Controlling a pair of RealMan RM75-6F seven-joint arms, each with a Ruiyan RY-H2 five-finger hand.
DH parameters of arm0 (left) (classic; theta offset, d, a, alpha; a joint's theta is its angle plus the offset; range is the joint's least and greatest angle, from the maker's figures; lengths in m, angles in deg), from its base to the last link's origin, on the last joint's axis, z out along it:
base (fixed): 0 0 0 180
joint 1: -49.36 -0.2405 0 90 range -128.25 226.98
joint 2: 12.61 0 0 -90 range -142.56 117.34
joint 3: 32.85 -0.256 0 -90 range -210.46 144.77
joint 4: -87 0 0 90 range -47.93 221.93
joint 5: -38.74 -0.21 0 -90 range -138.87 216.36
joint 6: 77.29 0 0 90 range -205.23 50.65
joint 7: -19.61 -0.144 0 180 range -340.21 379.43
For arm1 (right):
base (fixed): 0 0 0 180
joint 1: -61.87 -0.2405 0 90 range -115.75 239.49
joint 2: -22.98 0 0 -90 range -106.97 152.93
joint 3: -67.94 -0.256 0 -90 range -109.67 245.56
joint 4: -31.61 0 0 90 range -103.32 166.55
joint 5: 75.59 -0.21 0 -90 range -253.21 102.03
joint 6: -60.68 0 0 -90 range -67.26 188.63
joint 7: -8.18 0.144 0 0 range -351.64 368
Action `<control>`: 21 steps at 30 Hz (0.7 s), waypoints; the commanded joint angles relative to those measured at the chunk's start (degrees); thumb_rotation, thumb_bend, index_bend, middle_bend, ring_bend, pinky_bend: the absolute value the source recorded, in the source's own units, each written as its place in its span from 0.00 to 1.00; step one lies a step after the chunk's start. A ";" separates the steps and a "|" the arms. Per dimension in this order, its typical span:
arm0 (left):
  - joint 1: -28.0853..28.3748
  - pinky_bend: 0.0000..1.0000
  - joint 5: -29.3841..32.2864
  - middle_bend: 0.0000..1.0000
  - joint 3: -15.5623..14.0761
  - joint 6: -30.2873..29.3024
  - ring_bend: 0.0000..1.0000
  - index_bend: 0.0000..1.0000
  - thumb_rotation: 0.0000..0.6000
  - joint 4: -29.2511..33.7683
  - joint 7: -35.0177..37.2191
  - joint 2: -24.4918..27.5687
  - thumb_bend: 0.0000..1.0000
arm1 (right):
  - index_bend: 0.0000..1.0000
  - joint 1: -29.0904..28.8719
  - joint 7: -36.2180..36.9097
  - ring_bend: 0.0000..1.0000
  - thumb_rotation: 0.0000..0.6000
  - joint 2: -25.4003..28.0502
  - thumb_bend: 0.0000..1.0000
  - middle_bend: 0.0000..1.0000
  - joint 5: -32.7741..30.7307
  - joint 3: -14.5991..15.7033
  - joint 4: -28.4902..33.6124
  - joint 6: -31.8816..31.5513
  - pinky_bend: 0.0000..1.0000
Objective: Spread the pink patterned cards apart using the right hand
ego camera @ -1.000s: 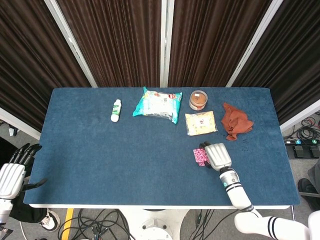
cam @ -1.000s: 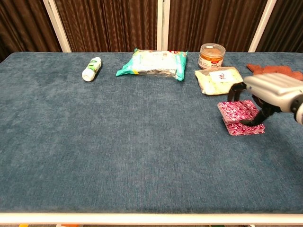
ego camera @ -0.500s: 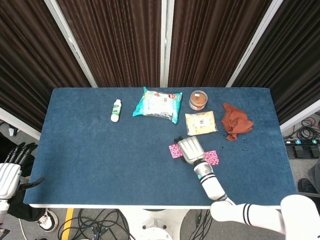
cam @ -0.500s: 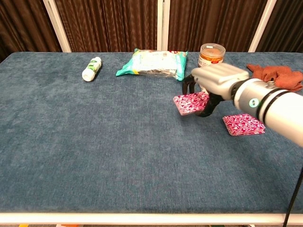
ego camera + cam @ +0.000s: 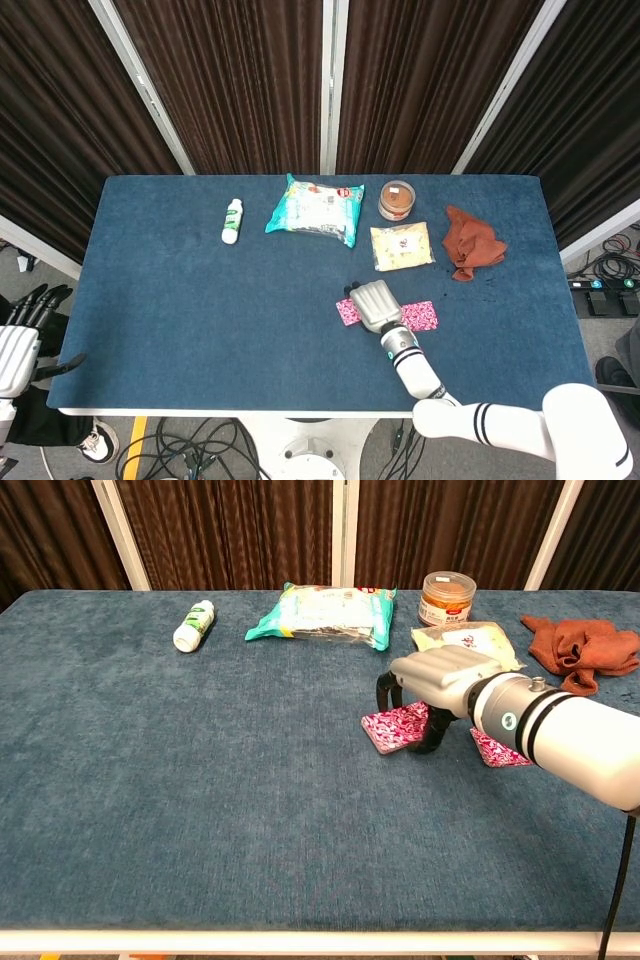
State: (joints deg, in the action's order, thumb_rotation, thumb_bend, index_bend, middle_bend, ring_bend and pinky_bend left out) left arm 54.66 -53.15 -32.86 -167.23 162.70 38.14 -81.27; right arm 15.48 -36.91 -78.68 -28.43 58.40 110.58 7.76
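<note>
On the blue table (image 5: 200,300), right of centre, the right hand (image 5: 438,683) holds a stack of pink patterned cards (image 5: 396,727) between thumb and fingers, the stack touching the cloth. A second pink stack (image 5: 494,750) lies just beside it, partly hidden behind the wrist. The left hand (image 5: 22,340) hangs off the table's left edge, fingers spread, holding nothing.
</note>
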 commanded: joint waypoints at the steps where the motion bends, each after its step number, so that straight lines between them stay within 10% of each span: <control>1: 0.00 0.13 0.00 0.10 0.03 -0.03 0.00 0.11 1.00 -0.01 -0.01 -0.01 0.02 | 0.18 -0.31 -0.54 0.77 1.00 0.58 0.13 0.20 -0.79 0.63 0.60 0.13 0.83; 21: 0.06 0.13 -0.33 0.10 -0.19 0.22 0.00 0.11 1.00 0.34 -0.57 -0.05 0.02 | 0.16 5.53 7.16 0.77 1.00 14.59 0.12 0.22 4.69 5.92 10.80 -4.03 0.83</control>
State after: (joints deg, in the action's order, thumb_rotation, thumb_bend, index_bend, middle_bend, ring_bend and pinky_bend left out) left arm 54.72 -53.48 -33.03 -167.03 163.02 37.59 -81.32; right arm 19.81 -31.19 -65.50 -24.21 63.05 120.68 3.28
